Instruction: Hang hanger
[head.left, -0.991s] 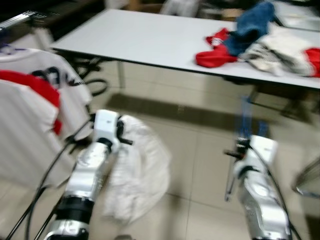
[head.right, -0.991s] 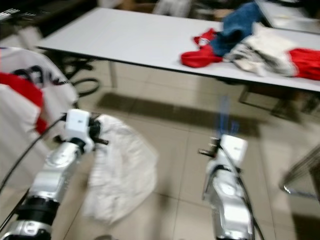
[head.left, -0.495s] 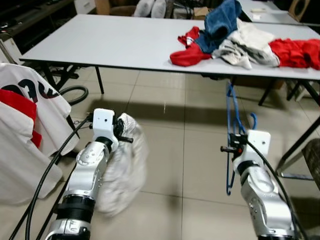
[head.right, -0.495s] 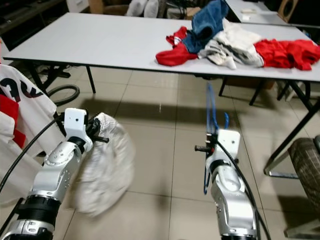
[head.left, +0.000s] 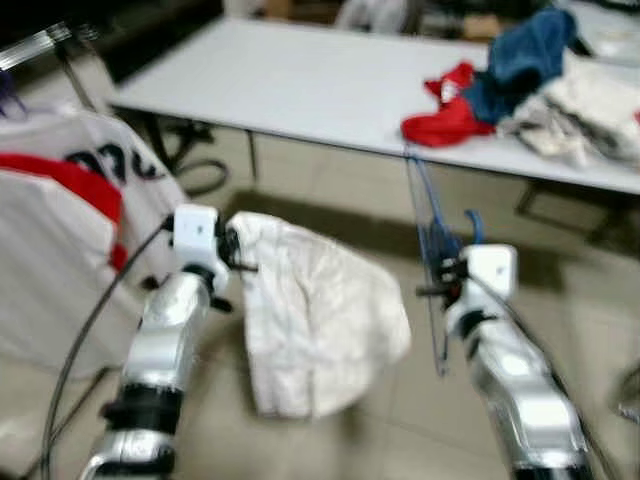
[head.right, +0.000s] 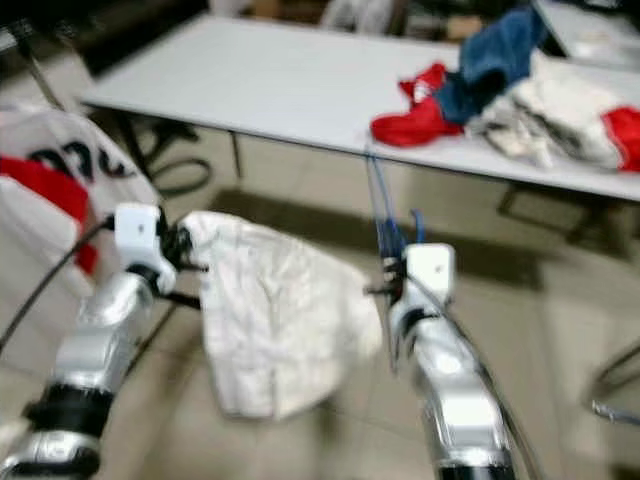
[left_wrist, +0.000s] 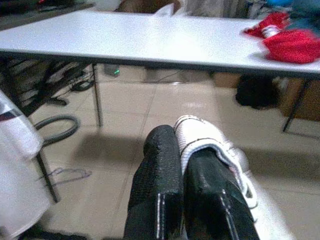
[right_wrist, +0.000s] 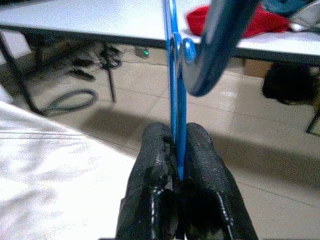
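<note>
The white garment (head.left: 320, 320) was soft, creased cloth, and the blue hanger (right_wrist: 175, 100) looked like smooth, glossy plastic. The black fingers (left_wrist: 157, 195) had a matt, finely textured surface. The counter (head.left: 300, 85) was smooth and pale, the floor (left_wrist: 150, 107) glossy tile.

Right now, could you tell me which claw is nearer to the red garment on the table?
The right claw, clamped on the blue hanger, sits almost directly below the red garment. The left claw, gripping the white shirt, is farther off to the robot's left.

White table (head.left: 300, 80) stood on tiled floor (head.left: 590, 300), red, blue and white clothes (head.left: 520, 85) heaped at its right end
</note>
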